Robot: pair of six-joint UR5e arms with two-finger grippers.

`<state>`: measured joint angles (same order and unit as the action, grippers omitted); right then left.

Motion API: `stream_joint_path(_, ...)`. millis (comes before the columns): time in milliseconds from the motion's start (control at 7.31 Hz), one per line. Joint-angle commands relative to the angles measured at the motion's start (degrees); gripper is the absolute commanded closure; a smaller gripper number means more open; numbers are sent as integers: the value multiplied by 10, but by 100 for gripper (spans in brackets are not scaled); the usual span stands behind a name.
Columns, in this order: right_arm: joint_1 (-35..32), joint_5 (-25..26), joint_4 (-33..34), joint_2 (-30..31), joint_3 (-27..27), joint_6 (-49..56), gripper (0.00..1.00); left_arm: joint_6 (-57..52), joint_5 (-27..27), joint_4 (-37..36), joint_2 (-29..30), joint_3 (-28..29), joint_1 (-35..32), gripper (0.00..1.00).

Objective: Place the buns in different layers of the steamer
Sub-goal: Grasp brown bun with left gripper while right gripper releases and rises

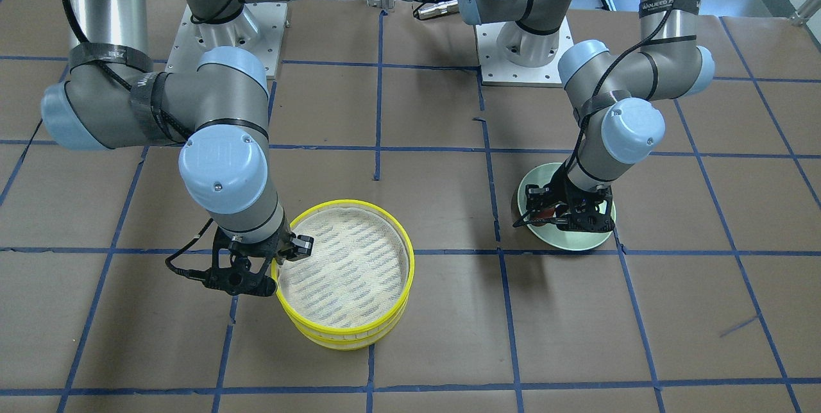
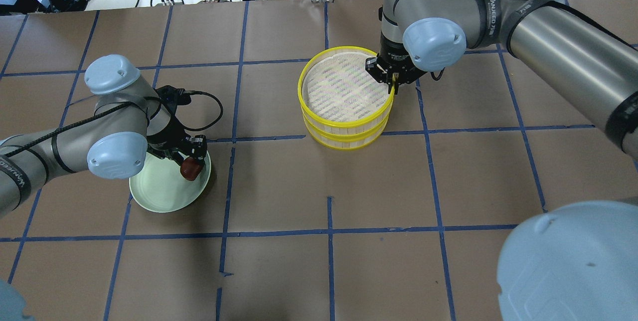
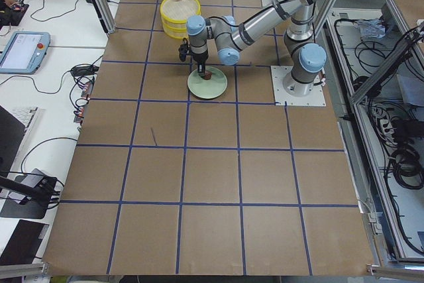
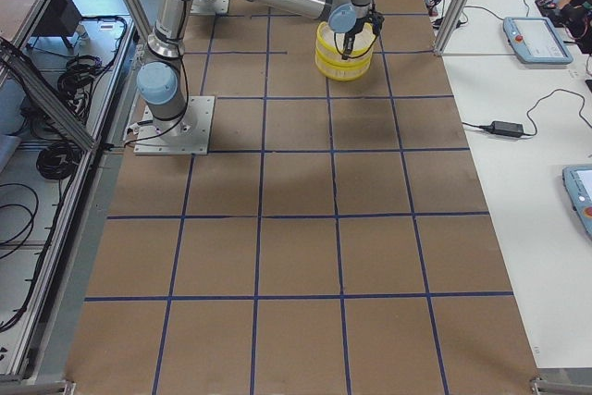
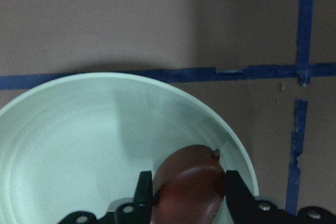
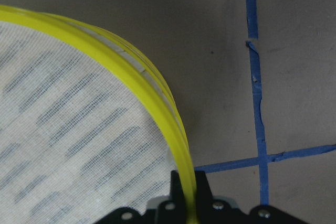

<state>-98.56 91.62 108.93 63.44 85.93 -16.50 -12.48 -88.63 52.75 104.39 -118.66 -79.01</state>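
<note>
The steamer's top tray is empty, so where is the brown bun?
Overhead view, table left: the brown bun is between the left gripper's jaws, at the green plate's right edge.

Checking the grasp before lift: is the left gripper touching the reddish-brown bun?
Touching. The left wrist view shows the left gripper with a finger flush against each side of the reddish-brown bun, no gap visible.

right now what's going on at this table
The left gripper is closing on the reddish-brown bun at the edge of the pale green plate; I can't tell whether the bun is lifted. The right gripper pinches the yellow rim of the top steamer tray, which sits on the lower tray with nothing on its mesh floor. No white bun is in view.
</note>
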Motion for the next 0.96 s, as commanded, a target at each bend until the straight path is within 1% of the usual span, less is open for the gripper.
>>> stream_joint_path(0,1,-3,7,-1,-1,-4,52,1,-1,1,0,0,0,91)
stream_joint_path(137,4,-4,8,1,-1,-5,40,-1,-1,0,0,6,1,100)
stream_joint_path(274,4,-5,20,1,-1,-2,13,0,-1,-5,-1,16,0,100)
stream_joint_path(411,12,-7,24,12,-9,2,1,1,-3,5,-8,32,0,100)
stream_joint_path(547,26,-7,16,49,-11,5,0,1,-2,16,-16,41,-3,100)
stream_joint_path(684,49,-26,-41,85,-17,17,0,3,-1,25,-16,57,-12,100)
stream_joint_path(821,77,-74,-110,119,-43,46,0,41,8,60,-18,91,-37,100)
